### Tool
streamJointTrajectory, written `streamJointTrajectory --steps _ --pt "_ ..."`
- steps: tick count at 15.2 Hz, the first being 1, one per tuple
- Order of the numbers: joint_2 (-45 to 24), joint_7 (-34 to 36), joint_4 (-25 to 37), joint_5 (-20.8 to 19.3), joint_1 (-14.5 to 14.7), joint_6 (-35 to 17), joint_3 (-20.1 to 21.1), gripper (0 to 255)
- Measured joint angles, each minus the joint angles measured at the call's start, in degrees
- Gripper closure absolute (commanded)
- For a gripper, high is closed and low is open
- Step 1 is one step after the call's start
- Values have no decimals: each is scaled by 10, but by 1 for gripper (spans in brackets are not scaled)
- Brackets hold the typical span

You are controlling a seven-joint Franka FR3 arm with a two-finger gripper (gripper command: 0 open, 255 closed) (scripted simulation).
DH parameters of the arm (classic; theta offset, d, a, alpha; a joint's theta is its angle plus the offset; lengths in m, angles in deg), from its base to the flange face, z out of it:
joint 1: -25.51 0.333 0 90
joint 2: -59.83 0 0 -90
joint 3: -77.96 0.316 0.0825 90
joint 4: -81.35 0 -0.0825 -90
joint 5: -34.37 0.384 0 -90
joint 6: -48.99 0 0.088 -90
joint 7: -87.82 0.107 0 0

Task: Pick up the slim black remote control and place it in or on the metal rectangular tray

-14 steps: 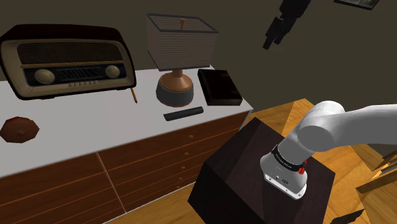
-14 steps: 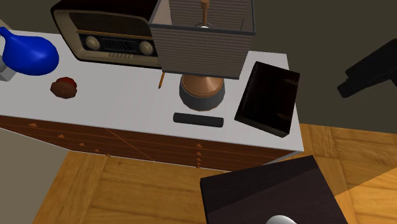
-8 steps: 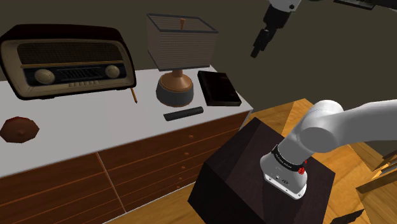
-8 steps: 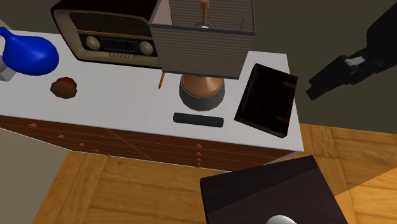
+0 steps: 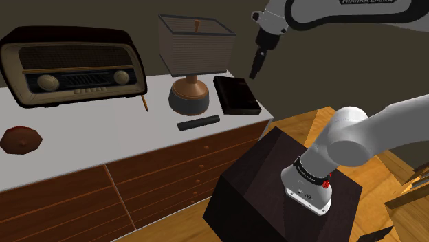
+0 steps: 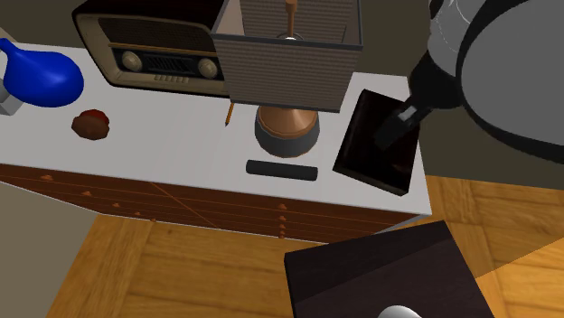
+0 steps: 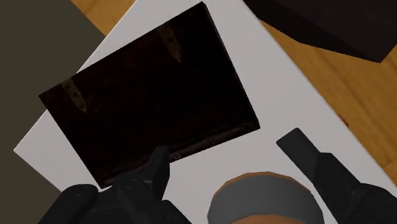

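The slim black remote lies flat near the front edge of the white-topped dresser, just in front of the lamp's base; the second exterior view also has the remote. A dark rectangular tray sits at the dresser's end beside the lamp. From the hand, the tray lies below with nothing in it. My gripper hangs in the air above the tray, well clear of the remote. Its fingers stand apart with nothing between them, so the gripper is open.
A table lamp with a copper base and boxy shade stands between tray and radio. A pencil and a small brown object lie on the dresser top. A blue object sits at the far end. The dark stand is close to the dresser.
The arm has swung toward the shoulder view's left and lowered, carrying the gripper from beyond the dresser's end to above the tray. The remote and the tray have not moved.
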Motion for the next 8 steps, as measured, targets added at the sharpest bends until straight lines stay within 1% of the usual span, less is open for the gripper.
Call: streamJointTrajectory --steps 2,8 --pt "-25 -34 -14 0 15 -37 -4 0" --pt "-111 -120 -26 10 68 -128 2 0"
